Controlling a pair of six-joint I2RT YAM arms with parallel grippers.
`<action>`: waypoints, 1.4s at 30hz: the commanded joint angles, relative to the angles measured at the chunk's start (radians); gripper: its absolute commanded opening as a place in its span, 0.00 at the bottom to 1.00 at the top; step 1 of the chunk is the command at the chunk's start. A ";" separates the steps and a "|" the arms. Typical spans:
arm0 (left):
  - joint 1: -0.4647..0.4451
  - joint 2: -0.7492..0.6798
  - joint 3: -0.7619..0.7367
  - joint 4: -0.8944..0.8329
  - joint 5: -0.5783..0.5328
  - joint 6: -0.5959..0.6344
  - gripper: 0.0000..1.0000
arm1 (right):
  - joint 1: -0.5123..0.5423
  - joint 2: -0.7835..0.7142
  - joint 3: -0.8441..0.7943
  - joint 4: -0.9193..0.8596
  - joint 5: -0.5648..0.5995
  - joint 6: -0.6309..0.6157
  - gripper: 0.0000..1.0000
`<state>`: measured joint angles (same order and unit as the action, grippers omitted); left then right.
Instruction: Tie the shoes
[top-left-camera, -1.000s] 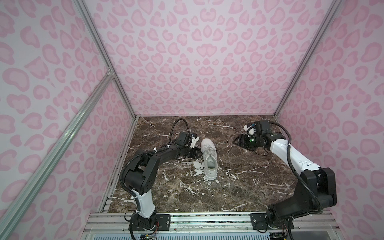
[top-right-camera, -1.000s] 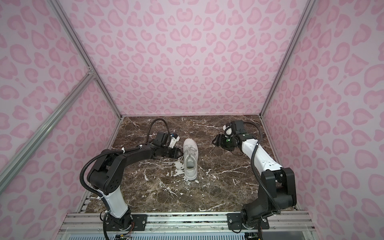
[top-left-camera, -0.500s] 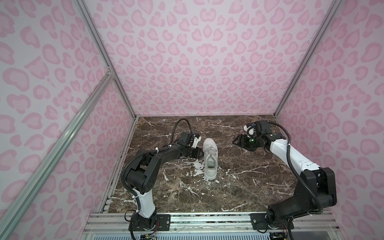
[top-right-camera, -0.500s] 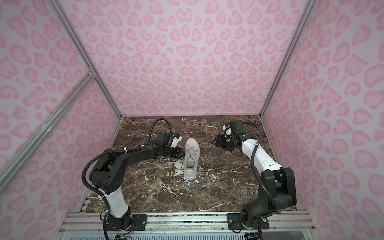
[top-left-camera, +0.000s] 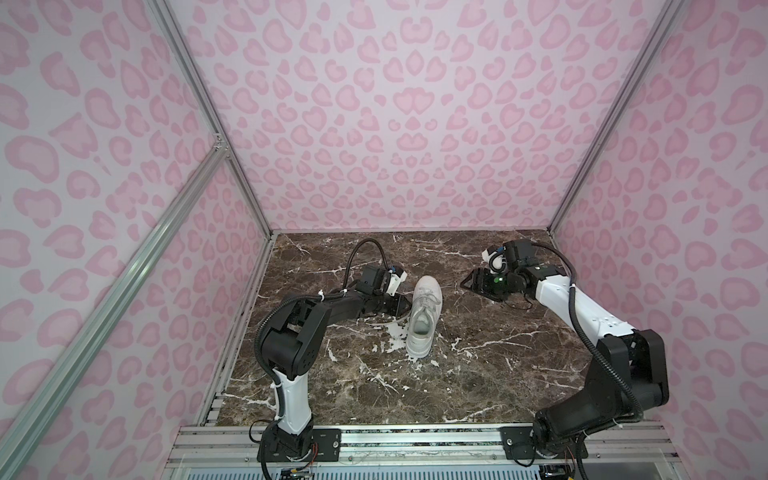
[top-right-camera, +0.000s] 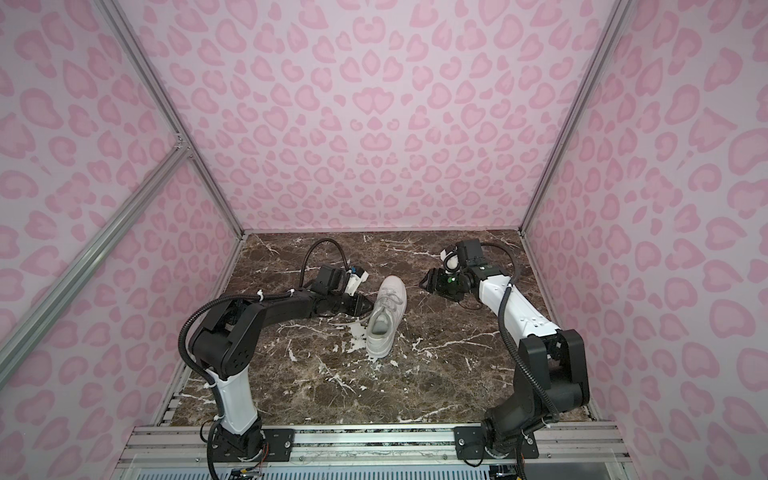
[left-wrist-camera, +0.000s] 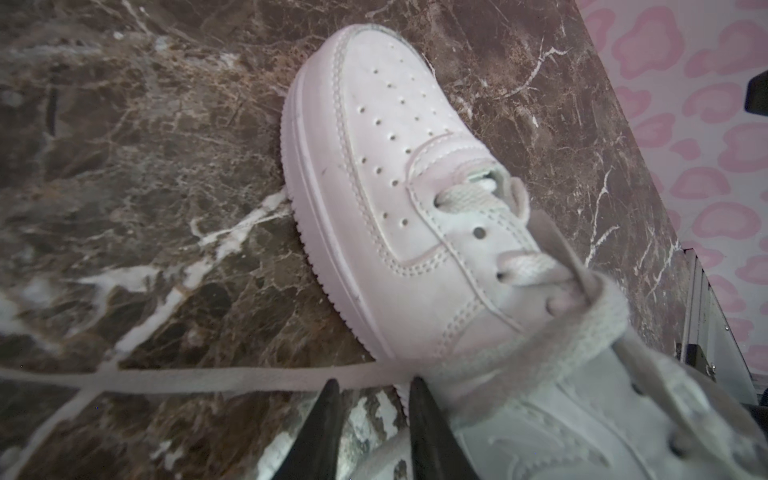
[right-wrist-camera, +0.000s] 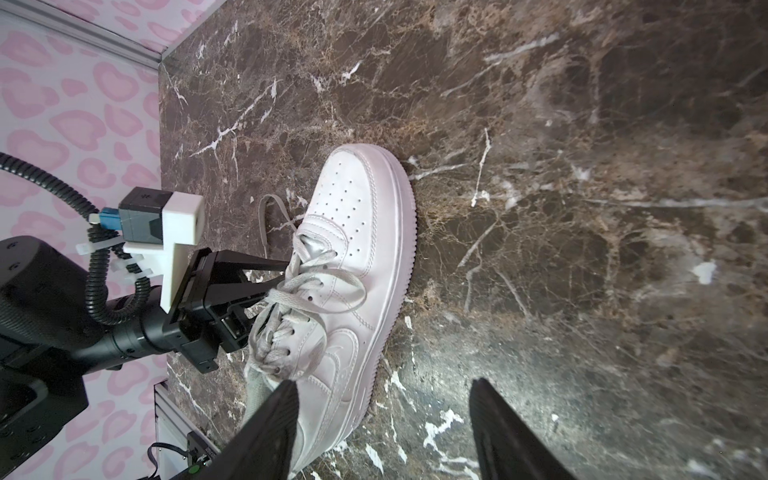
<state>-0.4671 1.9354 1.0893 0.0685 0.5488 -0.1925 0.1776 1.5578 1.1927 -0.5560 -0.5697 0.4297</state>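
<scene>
The smooth white shoe sits in the middle of the brown, white-veined marble table, heel nearest, perforated toe toward the back wall, a stitched swoosh on its side. The left gripper sits beside it, fingers narrowly apart, a flat woven lace crossing their tips. Farther back, the right gripper gapes wide, well apart.

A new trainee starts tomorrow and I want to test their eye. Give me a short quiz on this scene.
1. True or false: the right end effector is open, clear of the sneaker.
2. The toe points toward: A back wall; B front rail; C up.
3. Which end effector has its tips at a lace?
Key: 1 true; 2 A; 3 the left end effector.
</scene>
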 joint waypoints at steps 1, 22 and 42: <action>0.017 0.037 0.047 -0.014 0.025 -0.001 0.31 | 0.008 0.014 0.022 -0.039 0.004 -0.023 0.67; -0.028 0.016 0.188 -0.323 -0.406 -0.092 0.43 | 0.121 0.165 0.119 0.006 0.070 0.085 0.68; -0.064 0.164 0.380 -0.489 -0.537 -0.186 0.38 | 0.053 0.115 0.064 -0.013 0.048 0.035 0.68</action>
<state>-0.5301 2.0834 1.4456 -0.3889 0.0353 -0.3698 0.2333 1.6787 1.2671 -0.5732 -0.5171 0.4782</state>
